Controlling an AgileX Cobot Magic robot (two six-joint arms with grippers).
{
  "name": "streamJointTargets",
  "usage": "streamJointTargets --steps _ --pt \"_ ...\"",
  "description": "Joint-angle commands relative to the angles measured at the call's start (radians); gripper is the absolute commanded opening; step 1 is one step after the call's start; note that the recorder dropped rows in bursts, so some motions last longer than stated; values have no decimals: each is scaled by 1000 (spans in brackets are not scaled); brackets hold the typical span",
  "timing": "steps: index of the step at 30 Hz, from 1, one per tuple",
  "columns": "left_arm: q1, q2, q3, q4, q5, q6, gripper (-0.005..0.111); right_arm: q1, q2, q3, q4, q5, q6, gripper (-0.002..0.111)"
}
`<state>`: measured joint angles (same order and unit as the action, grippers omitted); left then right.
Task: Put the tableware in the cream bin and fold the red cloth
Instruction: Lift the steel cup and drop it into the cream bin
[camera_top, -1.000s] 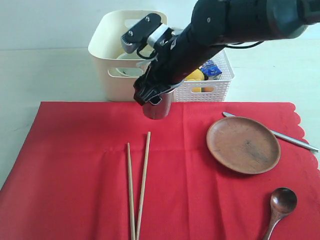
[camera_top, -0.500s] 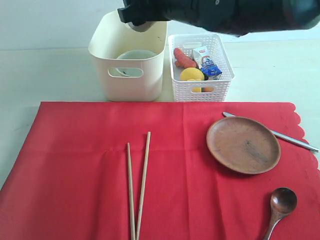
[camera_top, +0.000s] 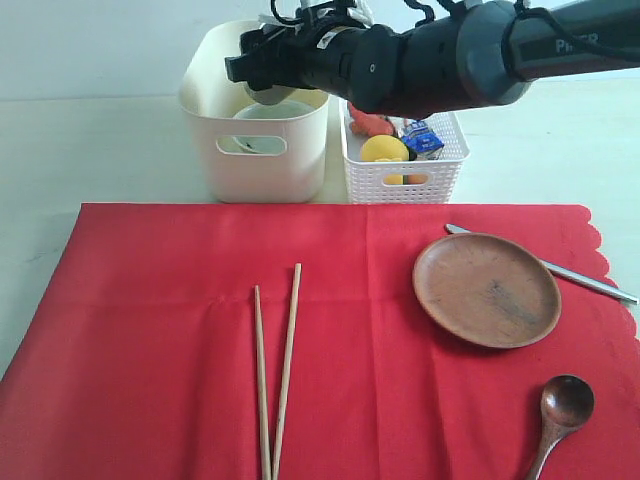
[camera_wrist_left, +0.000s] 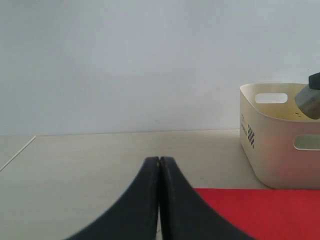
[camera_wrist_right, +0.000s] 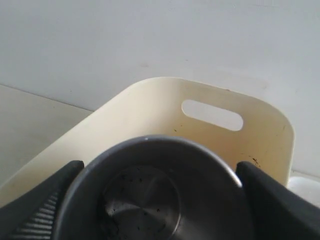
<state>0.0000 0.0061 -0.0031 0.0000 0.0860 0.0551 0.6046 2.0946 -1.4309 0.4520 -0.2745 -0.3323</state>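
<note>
My right gripper is shut on the steel cup, holding it tilted over the open top of the cream bin. In the right wrist view the cup sits between both fingers, with the bin's far wall behind it. A white bowl lies inside the bin. On the red cloth lie the chopsticks, brown plate, knife and wooden spoon. My left gripper is shut and empty, high over the table left of the bin.
A white lattice basket stands right of the cream bin, holding a lemon, a milk carton and a sausage. The right arm reaches across above the basket. Pale tabletop surrounds the cloth.
The right arm has lifted the steel cup off the cloth's back edge and carried it up and back over the cream bin. Everything else on the cloth stayed put.
</note>
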Motion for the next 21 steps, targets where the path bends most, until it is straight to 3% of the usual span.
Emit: streamJointTargets --steps 1,5,12,18,21 --pt "1 -6 3 -14 2 1 3 0 -1 -13 1 -3 3 64" --pt "1 -6 3 -14 2 1 3 0 -1 -13 1 14 3 79" --pt "1 -6 3 -14 2 1 3 0 -35 -13 1 79 -7 94" --pt "1 -6 3 -14 2 1 3 -7 -136 -13 1 291 -218 94" --pt "1 -6 3 -14 2 1 3 -23 -209 -11 1 419 -216 84"
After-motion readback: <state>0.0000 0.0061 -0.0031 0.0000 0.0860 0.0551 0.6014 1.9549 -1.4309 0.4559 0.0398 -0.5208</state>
